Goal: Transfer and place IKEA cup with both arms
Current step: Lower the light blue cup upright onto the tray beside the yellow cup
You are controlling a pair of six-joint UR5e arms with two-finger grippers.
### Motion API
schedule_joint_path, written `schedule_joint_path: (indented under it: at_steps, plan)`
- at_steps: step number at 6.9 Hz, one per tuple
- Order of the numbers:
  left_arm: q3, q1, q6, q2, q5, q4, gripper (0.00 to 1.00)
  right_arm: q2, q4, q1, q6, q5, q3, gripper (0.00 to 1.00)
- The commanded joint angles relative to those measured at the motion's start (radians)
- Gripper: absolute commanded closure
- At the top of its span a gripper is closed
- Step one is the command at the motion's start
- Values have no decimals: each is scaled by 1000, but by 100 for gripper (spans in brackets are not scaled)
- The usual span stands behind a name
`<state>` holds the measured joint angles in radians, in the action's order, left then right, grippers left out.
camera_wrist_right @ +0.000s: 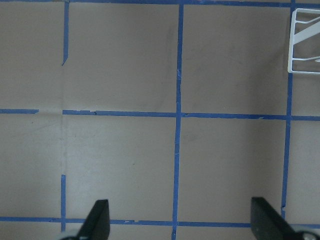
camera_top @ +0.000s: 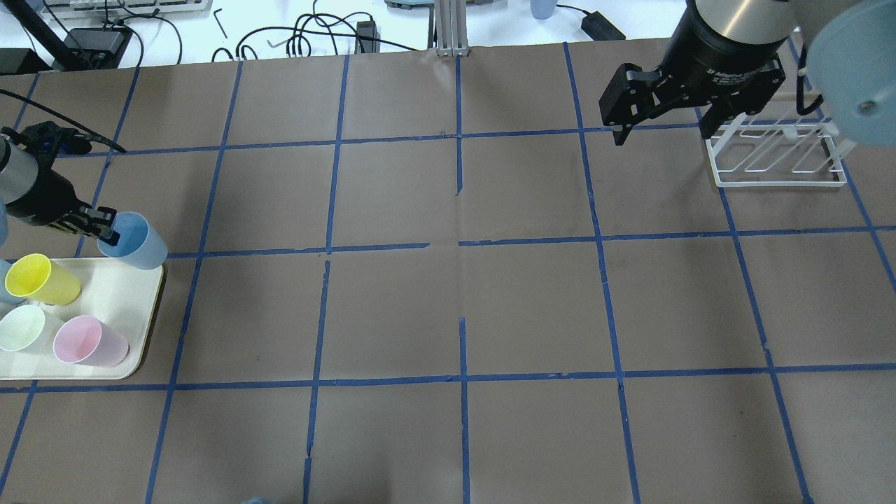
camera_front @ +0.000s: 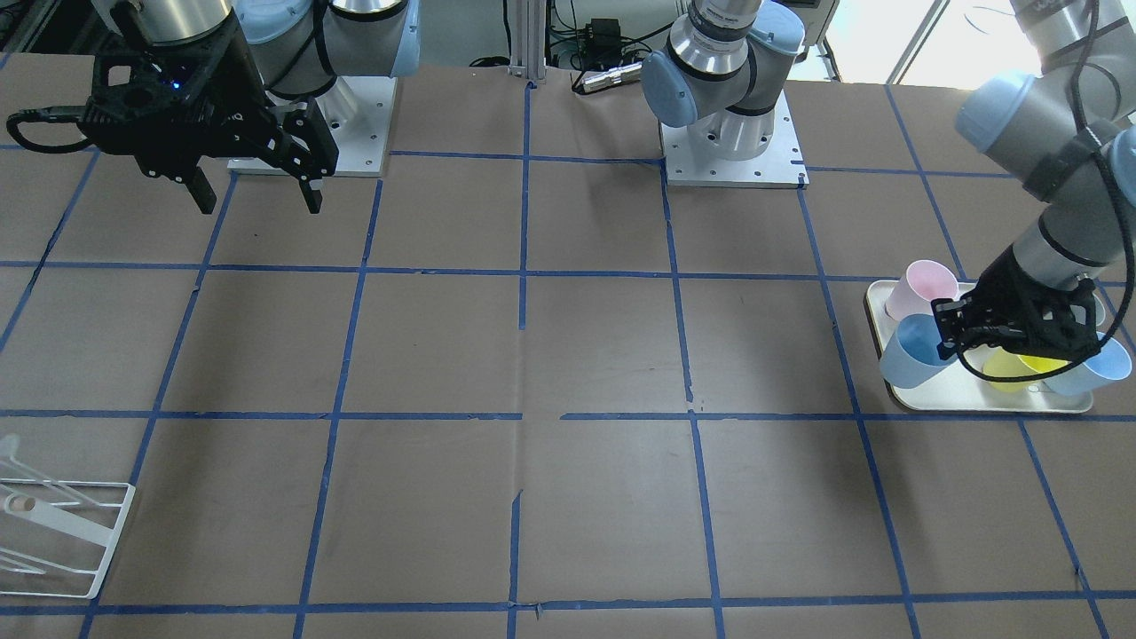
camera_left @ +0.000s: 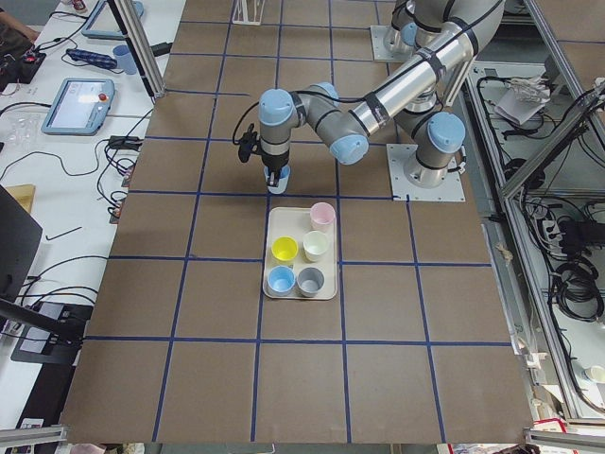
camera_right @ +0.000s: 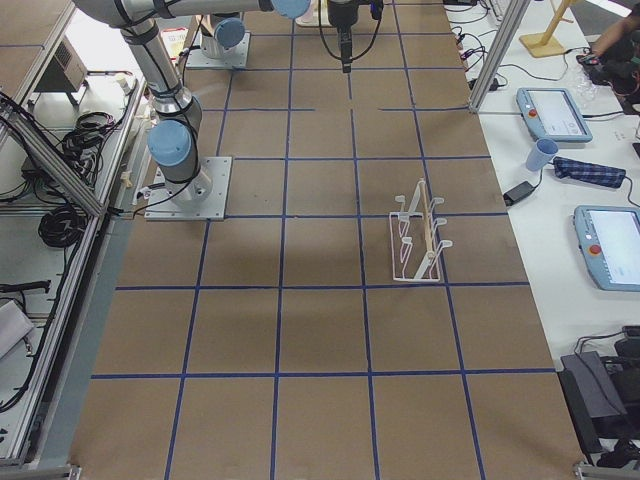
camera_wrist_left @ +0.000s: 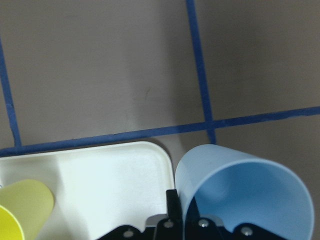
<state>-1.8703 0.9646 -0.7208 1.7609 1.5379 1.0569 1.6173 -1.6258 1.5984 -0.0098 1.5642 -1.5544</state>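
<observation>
My left gripper (camera_top: 103, 225) is shut on the rim of the pale blue IKEA cup (camera_top: 136, 243), with one finger inside and one outside. It holds the cup upright, raised over the tray's far right corner. The cup (camera_front: 912, 353) and gripper (camera_front: 951, 333) also show in the front view. In the left wrist view the cup (camera_wrist_left: 245, 195) hangs beside the tray's corner (camera_wrist_left: 100, 172). My right gripper (camera_top: 658, 124) is open and empty, high above the table near the rack, and it shows in the front view (camera_front: 257, 191).
A cream tray (camera_top: 115, 297) at the table's left end holds a yellow cup (camera_top: 42, 280), a pale green cup (camera_top: 21, 327), a pink cup (camera_top: 91, 341), a second blue cup (camera_front: 1100, 366) and a grey cup (camera_left: 310, 280). A white wire rack (camera_top: 777, 150) stands at the far right.
</observation>
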Motion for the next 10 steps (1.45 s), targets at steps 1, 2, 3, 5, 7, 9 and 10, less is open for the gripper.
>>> schedule_joint_path:
  at_steps: [1,2,3,5,7,9,10]
  plan:
    - [20,-76,-102,57,1,-2,100,1,4,0,-1,2,8,0]
    - [23,-110,-124,92,-4,-5,100,-3,6,0,-1,2,13,0]
    - [23,-119,-130,118,-4,-27,100,-2,6,0,-1,2,11,0]
    - [23,-119,-154,138,-12,-38,100,-4,6,-5,-1,2,13,0]
    - [16,-121,-157,138,-15,-37,19,-4,12,-12,-2,5,10,0]
    - [23,-119,-154,118,-10,-5,17,-2,10,-12,-2,5,10,0]
    - [23,-119,-155,117,-13,15,17,-2,9,-12,-2,4,11,0]
